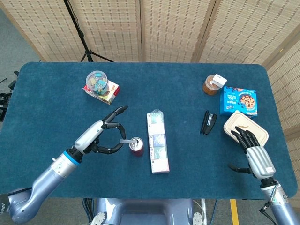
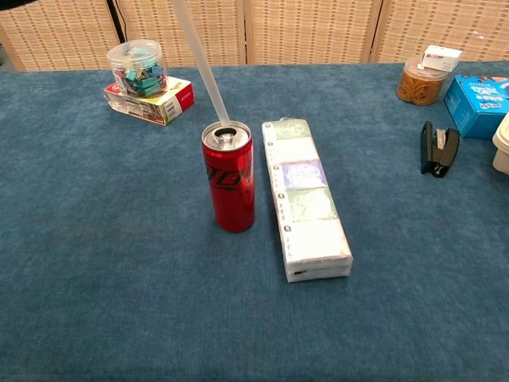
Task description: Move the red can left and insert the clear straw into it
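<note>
Red can (image 2: 229, 177): upright on blue table cloth (image 1: 56, 103), near centre, opening uppermost; just left of long tissue multipack (image 2: 306, 208), close beside but contact not determinable.

Clear straw (image 2: 201, 65): tilted, upper end leaning left and out of the chest view's top edge; lower tip at the can's top opening, depth of entry not determinable. In head view seen as short pale bar (image 1: 125, 140) running from fingers to can top.

Left hand (image 1: 104, 135): left of can, pinching straw between thumb and a finger, remaining fingers spread upward and apart.

Right hand (image 1: 253, 153): near table's right front edge, holding nothing, fingers extended and slightly parted, fingertips (image 1: 241, 135) just beside or over the beige lidded container (image 1: 246, 127); contact not determinable.

Other items: clear tub of coloured clips (image 1: 97, 81) stacked on a red and white box (image 1: 110, 92), far left; black stapler (image 1: 208, 123), right of centre; brown jar (image 1: 212, 85) with small white object on top, far right; blue cookie box (image 1: 238, 101) beside jar.
</note>
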Robot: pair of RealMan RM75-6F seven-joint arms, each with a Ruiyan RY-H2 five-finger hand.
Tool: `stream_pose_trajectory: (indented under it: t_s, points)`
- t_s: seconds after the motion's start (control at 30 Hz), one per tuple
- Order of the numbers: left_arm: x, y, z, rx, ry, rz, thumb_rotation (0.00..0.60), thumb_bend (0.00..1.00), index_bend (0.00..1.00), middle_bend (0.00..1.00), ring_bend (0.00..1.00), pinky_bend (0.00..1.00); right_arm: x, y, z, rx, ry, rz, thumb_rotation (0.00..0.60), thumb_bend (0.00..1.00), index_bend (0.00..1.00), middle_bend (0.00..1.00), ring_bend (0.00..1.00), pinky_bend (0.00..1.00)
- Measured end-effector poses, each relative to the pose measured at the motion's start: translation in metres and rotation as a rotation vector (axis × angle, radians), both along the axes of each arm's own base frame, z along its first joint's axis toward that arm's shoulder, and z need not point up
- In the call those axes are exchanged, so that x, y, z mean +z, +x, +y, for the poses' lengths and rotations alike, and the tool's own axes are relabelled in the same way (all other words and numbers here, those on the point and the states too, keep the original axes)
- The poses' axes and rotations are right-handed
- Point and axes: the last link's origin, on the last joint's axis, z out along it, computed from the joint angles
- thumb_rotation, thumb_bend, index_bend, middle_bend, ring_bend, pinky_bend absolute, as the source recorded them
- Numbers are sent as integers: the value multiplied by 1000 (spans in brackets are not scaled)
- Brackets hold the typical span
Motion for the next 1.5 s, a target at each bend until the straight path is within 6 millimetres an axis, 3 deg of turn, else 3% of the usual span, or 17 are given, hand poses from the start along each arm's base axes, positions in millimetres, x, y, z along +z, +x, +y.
stream_pose_trajectory:
  t_s: [0.9,1.5]
  points:
    - [-13,-4,8,12,-24,6,600,383,550,0,0,0,2,-1,0,-3,-4,-2,600,73,16,0,0,0]
    - [-32,-7,19,66,-55,38,600,383,541,0,0,0,1,-2,-1,-7,-2,-2,600,73,16,0,0,0]
